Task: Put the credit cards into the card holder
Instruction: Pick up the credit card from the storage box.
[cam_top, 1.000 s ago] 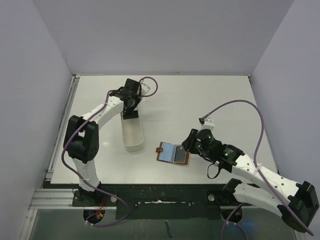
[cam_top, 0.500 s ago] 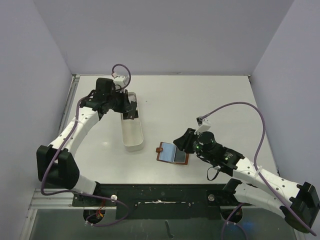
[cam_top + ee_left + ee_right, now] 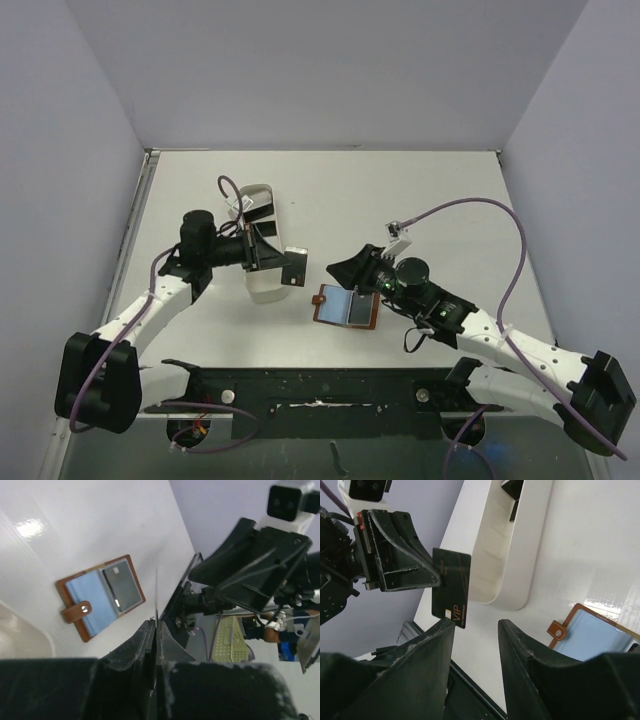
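1. We see the left fingers (image 3: 274, 259) closed on a black credit card (image 3: 293, 266), pinching it by one edge.
2. The held card hangs clear of the surface, just beside the near end of the white tray (image 3: 268, 292), on the side facing the card holder (image 3: 347, 305). From the right wrist, its face shows the pale letters "VIP" near the lower corner.
3. From the left wrist, we see the same card only edge-on, as a thin line rising from between the closed fingers.
4. The right fingers (image 3: 475, 625) stand apart with nothing between them. They point toward the held card without touching it and hover over the far left part of the card holder.
5. The card holder lies open and flat near the middle of the surface's near edge, its closure tab (image 3: 75, 612) folded over the pale blue pocket.
6. A dark card (image 3: 122, 584) already sits in the card holder's other pocket.
7. The tray lies left of the middle of the surface, its long side running from far to near, and more dark cards (image 3: 514, 495) lie at its far end.
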`<action>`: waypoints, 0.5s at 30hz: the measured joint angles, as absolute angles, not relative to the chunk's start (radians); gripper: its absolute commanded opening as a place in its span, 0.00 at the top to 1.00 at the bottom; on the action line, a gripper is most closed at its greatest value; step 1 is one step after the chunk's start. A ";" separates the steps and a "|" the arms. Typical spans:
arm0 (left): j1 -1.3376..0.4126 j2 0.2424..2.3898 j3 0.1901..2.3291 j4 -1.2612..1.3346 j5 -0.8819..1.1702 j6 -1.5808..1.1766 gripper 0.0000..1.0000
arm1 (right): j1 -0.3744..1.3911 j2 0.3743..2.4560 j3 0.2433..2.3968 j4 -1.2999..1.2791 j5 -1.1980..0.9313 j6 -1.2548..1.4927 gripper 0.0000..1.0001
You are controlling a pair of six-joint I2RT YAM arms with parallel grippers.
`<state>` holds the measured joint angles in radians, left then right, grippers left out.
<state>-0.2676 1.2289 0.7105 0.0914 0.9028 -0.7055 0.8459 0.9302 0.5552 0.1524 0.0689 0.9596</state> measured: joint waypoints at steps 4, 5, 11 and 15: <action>-0.271 1.165 0.565 0.318 0.983 -0.885 1.00 | 0.846 1.007 0.570 0.200 0.039 0.970 0.58; -0.274 1.158 0.545 0.350 0.993 -0.913 1.00 | 0.846 1.027 0.577 0.212 0.029 0.970 0.58; -0.293 1.144 0.466 0.538 1.047 -1.068 1.00 | 0.860 1.106 0.607 0.280 -0.025 0.970 0.59; -0.296 1.144 0.443 0.646 1.060 -1.136 1.00 | 0.865 1.144 0.630 0.307 -0.063 0.970 0.68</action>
